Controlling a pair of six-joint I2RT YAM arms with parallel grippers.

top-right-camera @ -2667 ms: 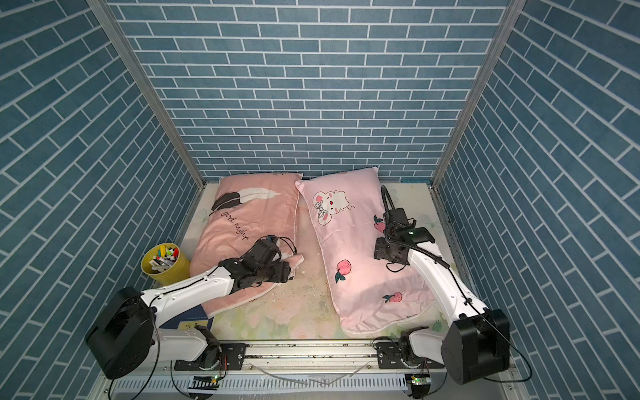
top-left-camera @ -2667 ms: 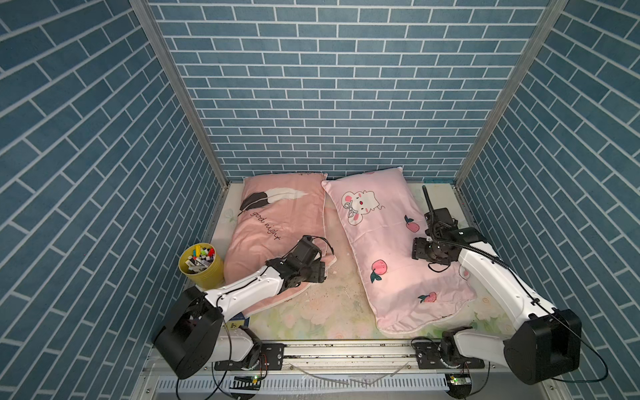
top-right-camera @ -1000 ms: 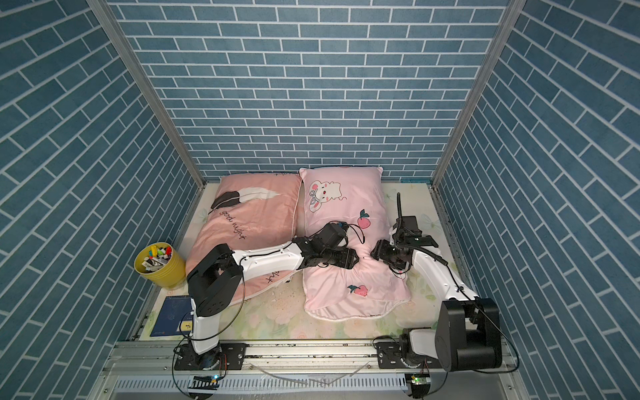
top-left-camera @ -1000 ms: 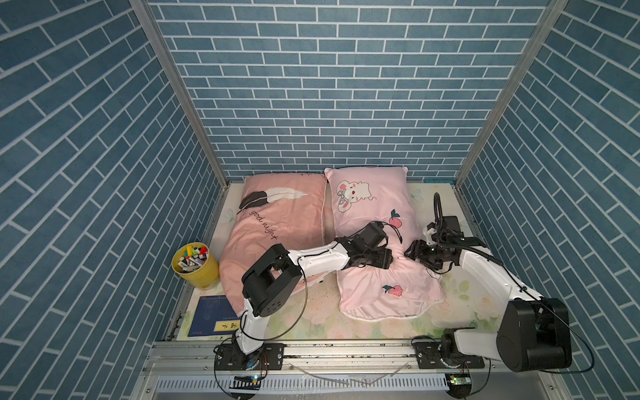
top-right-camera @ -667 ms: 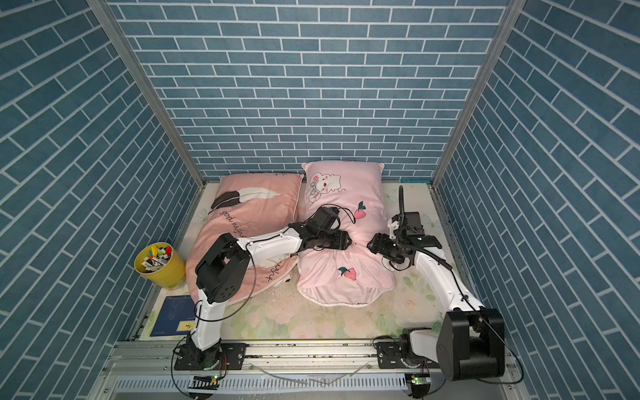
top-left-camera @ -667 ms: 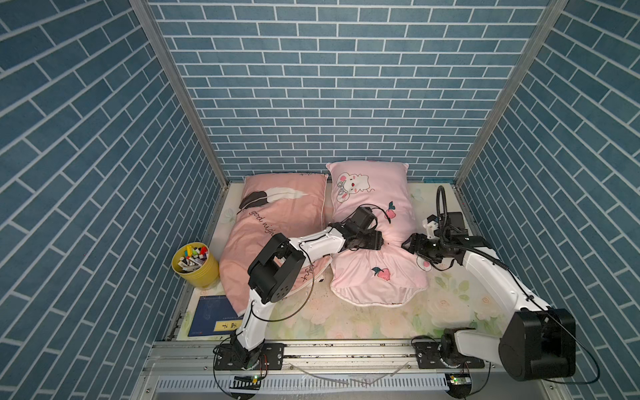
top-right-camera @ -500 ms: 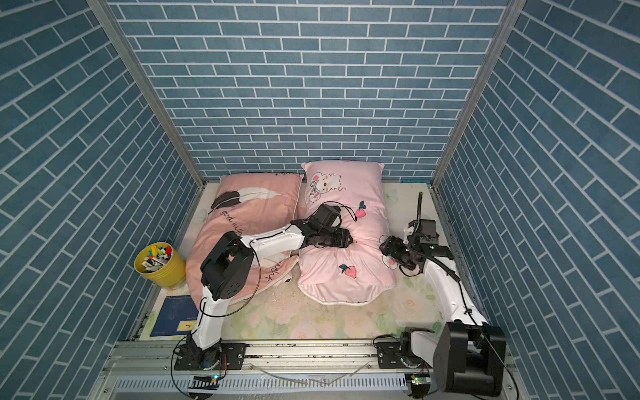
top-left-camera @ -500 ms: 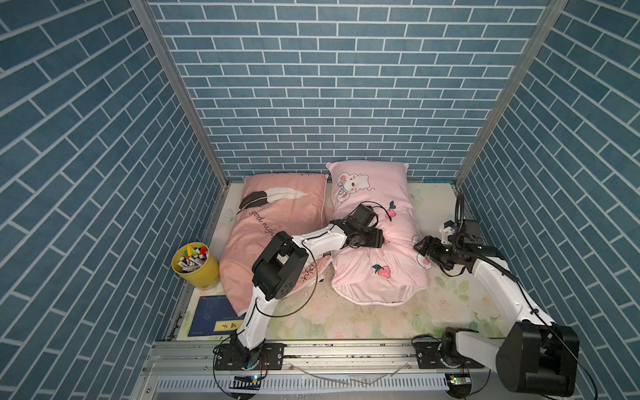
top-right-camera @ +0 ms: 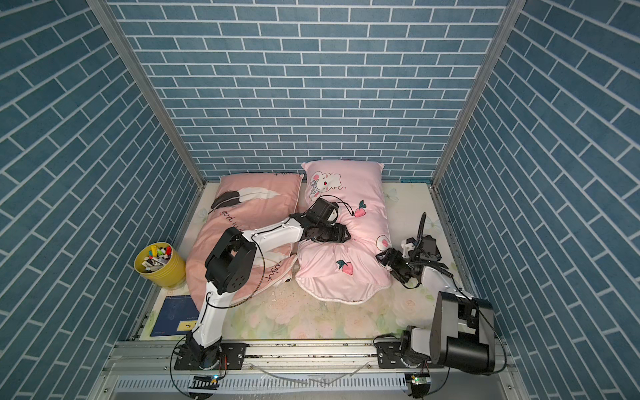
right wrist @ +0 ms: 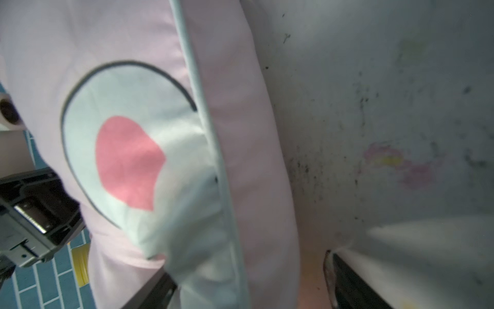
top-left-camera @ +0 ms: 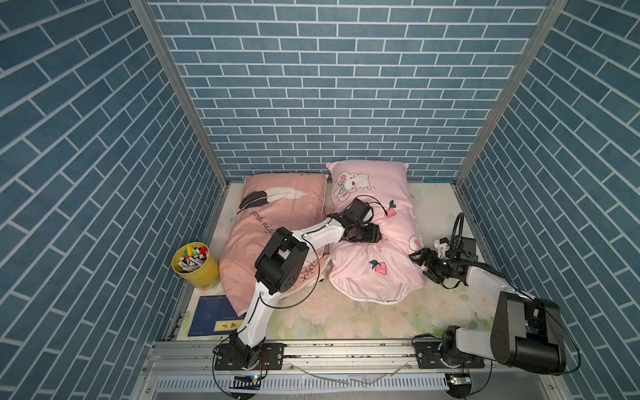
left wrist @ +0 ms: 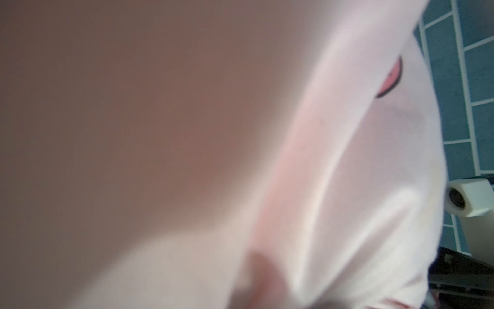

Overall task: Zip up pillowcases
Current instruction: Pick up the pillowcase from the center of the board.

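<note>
- Lying side by side on the floral sheet [top-left-camera: 346, 320] that covers the desk, both pillowcases are filled, with their far ends against the back wall.
- The salmon-pink pillowcase [top-left-camera: 277, 211], printed with a feather and "good night" script, is on the robot's left. The pale pink pillowcase [top-left-camera: 375, 277], printed with a cartoon mouse and peaches, is on its right. Their long edges touch near the far end in both top views.
- The left arm reaches across the salmon-pink pillowcase. The left tool [top-left-camera: 372, 235] bears down on the middle of the pale pink pillowcase, which is dented and creased there.
- Left tool grip: cannot tell. The left wrist view is filled with blurred pink fabric [left wrist: 347, 160], and the top views do not show the jaws.
- The right tool [top-left-camera: 419, 264] sits low at the right-hand edge of the pale pink pillowcase. Its jaws are spread wide and grasp nothing.
- In the right wrist view the fingers [right wrist: 347, 283] stand far apart. The pillowcase's piped edge [right wrist: 213, 149] runs down between them, unpinched.
- The state of the zips cannot be read in any view.
- A yellow cup [top-left-camera: 197, 268] of small coloured items stands beside the salmon-pink pillowcase. A dark blue book [top-left-camera: 211, 317] lies flat near that pillowcase's near corner.
</note>
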